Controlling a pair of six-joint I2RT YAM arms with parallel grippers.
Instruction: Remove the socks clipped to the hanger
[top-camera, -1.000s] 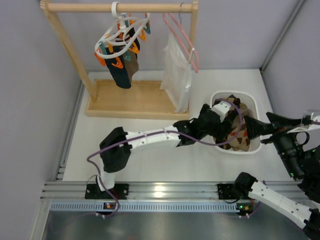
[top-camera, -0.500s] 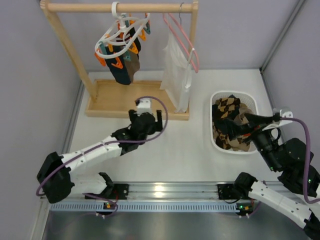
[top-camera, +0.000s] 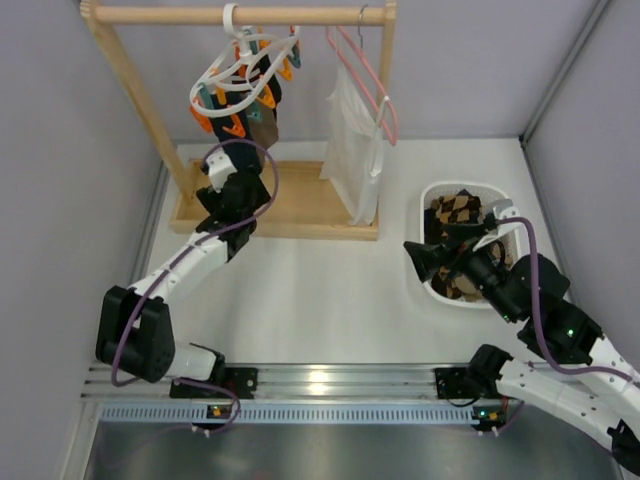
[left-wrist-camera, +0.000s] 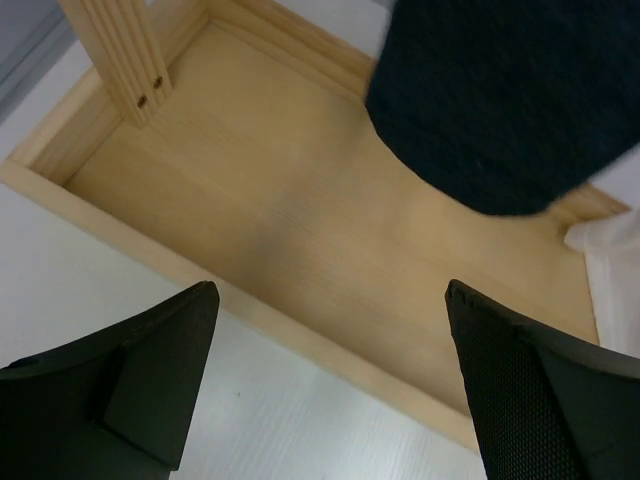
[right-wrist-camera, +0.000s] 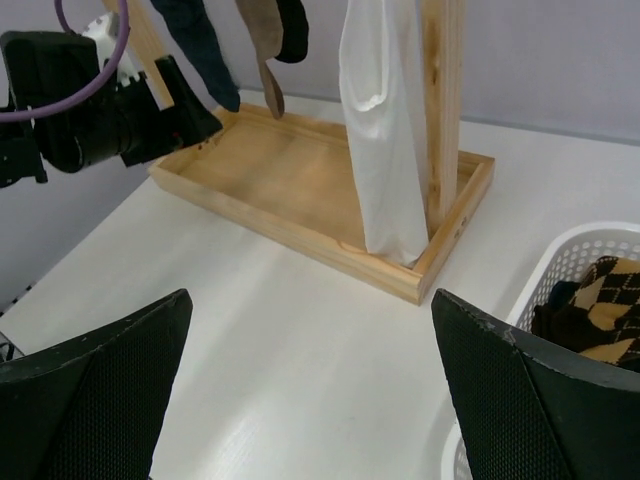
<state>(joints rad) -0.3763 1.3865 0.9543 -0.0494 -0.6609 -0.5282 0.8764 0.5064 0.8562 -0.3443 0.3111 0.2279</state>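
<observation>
Status, all positions relative to the wooden rack (top-camera: 240, 15):
- left gripper (left-wrist-camera: 330, 300): jaws spread wide, nothing between them. I'm over the front lip of the rack's base tray (left-wrist-camera: 300, 230), left half, near the left post (left-wrist-camera: 115, 50), pointing in at the tray
- dark sock (left-wrist-camera: 510, 100): hangs just above and beyond my left fingers, toe clear of the tray floor, not touching me
- hanger (top-camera: 240, 75): hooked on the rack's top bar, near the middle, orange and teal clips around the ring
- socks (right-wrist-camera: 258, 40) on it: right wrist view shows a dark one, a brown one and another dark one side by side under the ring. Can't tell which clip holds which
- right gripper (right-wrist-camera: 312, 300): also fully released, empty. It's off the rack's front right corner, well above the table (right-wrist-camera: 330, 380), facing back at the rack
- white basket (top-camera: 424, 200): on the table right of the rack, beside my right arm, argyle and dark socks (top-camera: 455, 210) piled inside
- white garment (top-camera: 355, 150): on a pink hanger (top-camera: 365, 70) at the right end of the bar, by the right post, hem down at the tray
</observation>
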